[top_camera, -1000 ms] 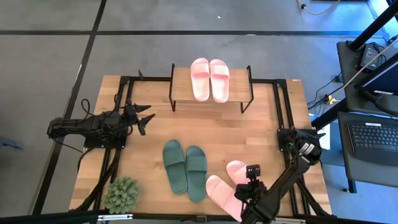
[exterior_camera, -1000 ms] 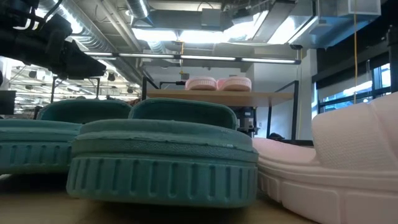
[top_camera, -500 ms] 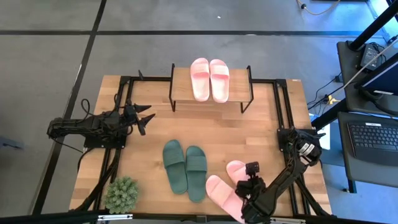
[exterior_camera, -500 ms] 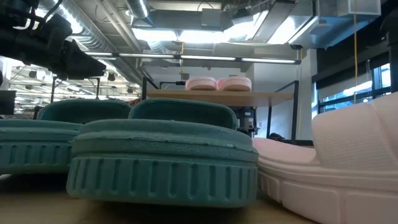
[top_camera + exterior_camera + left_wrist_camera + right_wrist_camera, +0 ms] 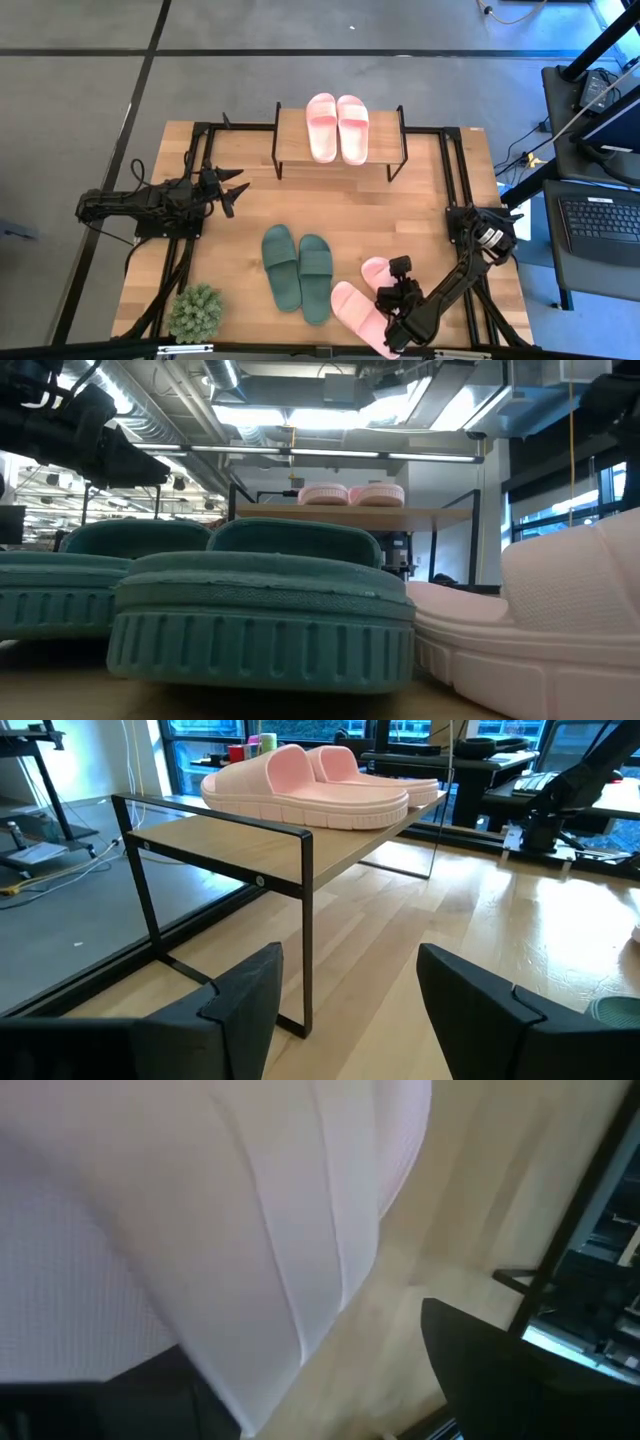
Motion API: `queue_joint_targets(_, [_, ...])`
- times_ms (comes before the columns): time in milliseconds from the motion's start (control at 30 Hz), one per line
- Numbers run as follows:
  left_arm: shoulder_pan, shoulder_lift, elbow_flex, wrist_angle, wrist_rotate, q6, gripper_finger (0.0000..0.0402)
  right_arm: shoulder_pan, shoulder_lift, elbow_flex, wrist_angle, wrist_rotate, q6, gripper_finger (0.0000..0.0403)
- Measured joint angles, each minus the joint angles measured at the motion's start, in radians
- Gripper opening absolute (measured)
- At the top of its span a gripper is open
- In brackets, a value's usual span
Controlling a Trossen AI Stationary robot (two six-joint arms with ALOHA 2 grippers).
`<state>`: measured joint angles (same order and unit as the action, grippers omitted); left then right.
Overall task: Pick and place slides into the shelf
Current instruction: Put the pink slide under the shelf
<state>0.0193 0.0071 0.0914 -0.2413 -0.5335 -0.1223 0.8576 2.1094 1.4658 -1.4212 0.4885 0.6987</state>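
Two pink slides (image 5: 338, 127) lie side by side on the top board of the shelf (image 5: 290, 135) at the table's far middle. Two dark green slides (image 5: 298, 272) rest on their soles on the table. At the near right lie two more pink slides (image 5: 352, 312). My right gripper (image 5: 390, 300) hangs low over them, open, and one pink slide (image 5: 200, 1230) fills the space between its fingers (image 5: 490, 1370). My left gripper (image 5: 236, 190) waits open at the table's left, pointing at the shelf (image 5: 250, 850). My right gripper comes at the pink slide from above, slanting down. Its fingers stand on either side of the slide's rounded pink surface (image 5: 330, 1280). I cannot tell whether they touch it. The slide lies on the table.
A small green potted plant (image 5: 196, 311) stands at the near left corner. Black frame rails (image 5: 455, 170) run along the table's sides. Bare wood lies between the shelf and the green slides. A desk with a keyboard (image 5: 600, 220) stands beyond the right edge.
My right gripper has sunk toward the two pink slides at the near right and shifted a little toward the table's far side, turning a little. The slides and my left arm have kept still.
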Motion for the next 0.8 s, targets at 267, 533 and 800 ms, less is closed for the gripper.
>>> queue_joint_targets(267, [0.0,0.0,0.0,-0.001,0.0,0.0,0.0224,-0.034,0.0,0.0,0.037,-0.006,0.058,0.0271])
queue_joint_targets(533, [0.0,0.0,0.001,-0.005,0.0,0.0,0.0224,-0.069,0.0,0.0,0.044,-0.06,0.081,0.0181])
queue_joint_targets(800, [0.0,0.0,0.001,-0.005,0.0,0.001,0.0224,-0.077,0.0,0.0,0.036,-0.066,0.094,0.0019])
